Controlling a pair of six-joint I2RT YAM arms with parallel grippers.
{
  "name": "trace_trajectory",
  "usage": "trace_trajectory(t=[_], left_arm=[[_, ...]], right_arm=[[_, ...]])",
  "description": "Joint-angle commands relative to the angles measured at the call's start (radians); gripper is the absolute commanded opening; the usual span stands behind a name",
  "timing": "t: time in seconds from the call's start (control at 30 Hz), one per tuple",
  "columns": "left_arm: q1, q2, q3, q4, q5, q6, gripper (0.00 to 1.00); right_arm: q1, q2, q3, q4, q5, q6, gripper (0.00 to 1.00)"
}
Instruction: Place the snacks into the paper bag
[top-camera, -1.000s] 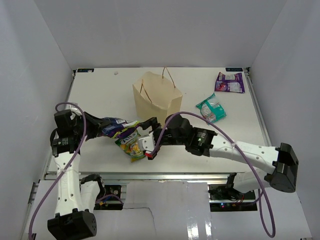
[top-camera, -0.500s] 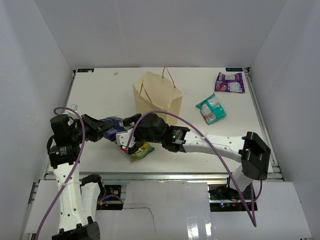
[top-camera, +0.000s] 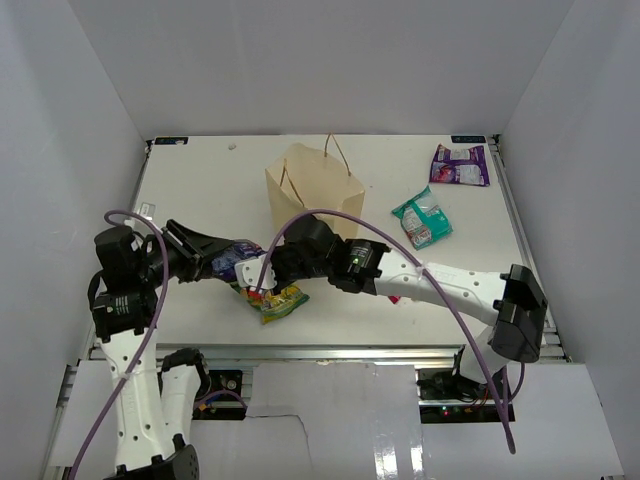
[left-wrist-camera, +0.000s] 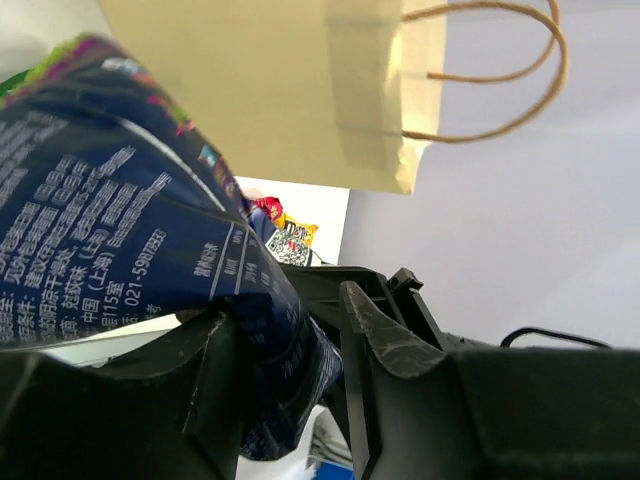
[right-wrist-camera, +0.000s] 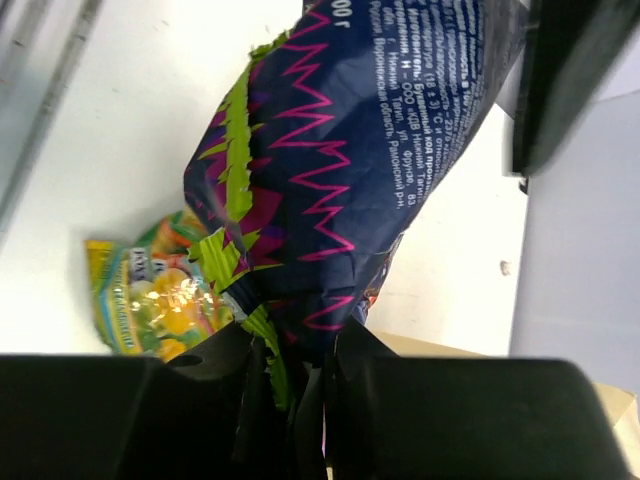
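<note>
Kraft bag (top-camera: 312, 198) contents unseen | right claw (right-wrist-camera: 295, 348) pinches blue packet (right-wrist-camera: 370, 150) | left claw (left-wrist-camera: 285, 325) unclear

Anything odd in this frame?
Yes: the dark blue packet is pinched by the right gripper while also sitting between the fingers of the left gripper, in front of the paper bag. The green-yellow packet lies loose nearby.

paper bag (top-camera: 312, 195): matt kraft paper | dark blue packet (right-wrist-camera: 370, 150): glossy crinkled film | table (top-camera: 200, 190): smooth matt
</note>
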Motion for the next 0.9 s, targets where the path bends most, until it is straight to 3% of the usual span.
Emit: trace_trajectory(t=[0.0, 0.13, 0.47, 0.6, 0.87], left_arm=[[-0.001, -0.003, 0.113, 0.096, 0.047, 0.013, 0.52], [-0.001, 0.029, 0.248, 0.020, -0.029, 0.097, 0.69], [0.000, 0.006, 0.568, -0.125, -0.436, 0.211, 0.88], [-0.003, -0.044, 0.583, -0.132, -0.565, 0.218, 0.94], [-0.003, -0.117, 0.467, -0.126, -0.625, 0.191, 0.94]], right_arm=[[0.007, -0.086, 0.056, -0.044, -0.167, 0.041, 0.08], [-0.024, -0.113, 0.102, -0.056, -0.230, 0.139, 0.08], [-0.145, -0.098, 0.343, -0.050, -0.380, 0.375, 0.08], [-0.182, -0.073, 0.476, -0.038, -0.411, 0.443, 0.08], [-0.260, -0.034, 0.751, 0.053, -0.347, 0.556, 0.08]])
